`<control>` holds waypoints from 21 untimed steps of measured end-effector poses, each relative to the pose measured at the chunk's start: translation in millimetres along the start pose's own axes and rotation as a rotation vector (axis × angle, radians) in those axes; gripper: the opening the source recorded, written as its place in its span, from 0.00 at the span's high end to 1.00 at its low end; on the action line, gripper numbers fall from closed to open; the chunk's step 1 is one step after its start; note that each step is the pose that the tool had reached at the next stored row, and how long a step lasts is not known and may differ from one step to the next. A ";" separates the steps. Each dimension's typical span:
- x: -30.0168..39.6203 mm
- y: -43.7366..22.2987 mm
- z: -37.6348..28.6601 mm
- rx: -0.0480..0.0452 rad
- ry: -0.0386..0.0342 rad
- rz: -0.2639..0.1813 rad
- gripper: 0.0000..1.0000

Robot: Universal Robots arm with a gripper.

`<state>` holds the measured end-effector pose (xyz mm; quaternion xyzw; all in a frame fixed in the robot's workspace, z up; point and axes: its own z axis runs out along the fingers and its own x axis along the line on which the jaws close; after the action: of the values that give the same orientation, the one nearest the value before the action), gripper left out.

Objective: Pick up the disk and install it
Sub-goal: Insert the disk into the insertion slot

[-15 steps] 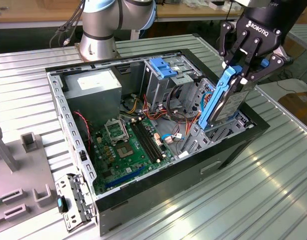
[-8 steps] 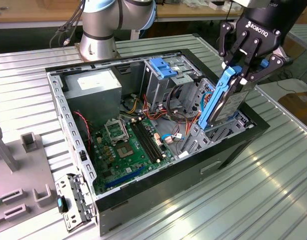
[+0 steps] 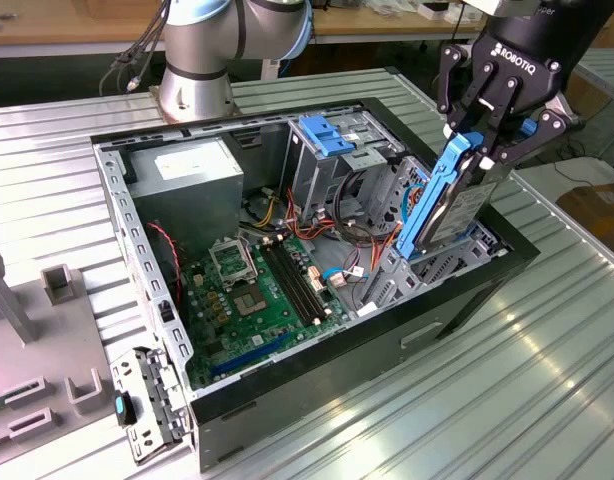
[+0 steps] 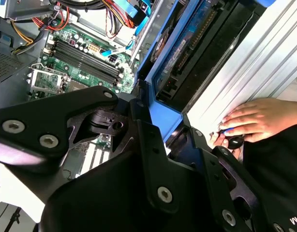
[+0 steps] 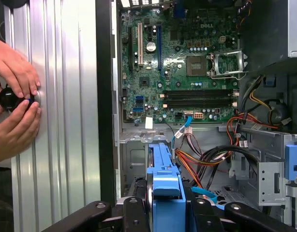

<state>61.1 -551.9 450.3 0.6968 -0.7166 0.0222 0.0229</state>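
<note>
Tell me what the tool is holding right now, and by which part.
The tool holds the disk by its upper end, clamped at the blue side rails; the disk hangs tilted over the open computer case.

1. Dark grey matt body is noted on the disk (image 3: 465,215); its side rails are seen as smooth, bright blue plastic.
2. Matt black finish is recorded on the fingers (image 3: 455,90).
3. Ribbed bare metal with a satin sheen is seen on the table (image 3: 547,380).
4. Dull grey perforated sheet metal is noted on the computer case (image 3: 112,200).
5. A glossy green surface is recorded on the motherboard (image 5: 187,72).

Tilted disk (image 3: 449,205) in pincer (image 3: 484,147), partly inside case (image 3: 317,375)
</note>
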 end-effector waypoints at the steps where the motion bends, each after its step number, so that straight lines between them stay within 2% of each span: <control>1: 0.0 0.0 0.6 0.0000 0.0000 0.000 0.63; 5: 0.1 0.0 1.7 0.0000 0.0000 0.000 0.63; 6: 0.1 0.0 1.1 0.0000 -0.0004 0.000 0.63; 7: 0.4 0.0 -2.2 0.0002 -0.0005 0.000 0.63; 9: 0.3 0.0 -2.5 0.0000 -0.0015 0.000 0.63; 10: 0.4 0.0 -2.5 -0.0002 -0.0060 0.000 0.63; 11: 0.5 0.0 -2.4 -0.0006 -0.0208 0.000 0.63; 12: 0.8 0.0 -2.3 -0.0007 -0.0290 0.000 0.63; 19: 4.6 -0.1 1.2 -0.0008 -0.0291 0.000 0.63; 21: 4.9 -0.1 5.3 -0.0008 -0.0292 0.000 0.63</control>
<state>61.1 -557.2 445.3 0.6971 -0.7168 0.0118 0.0127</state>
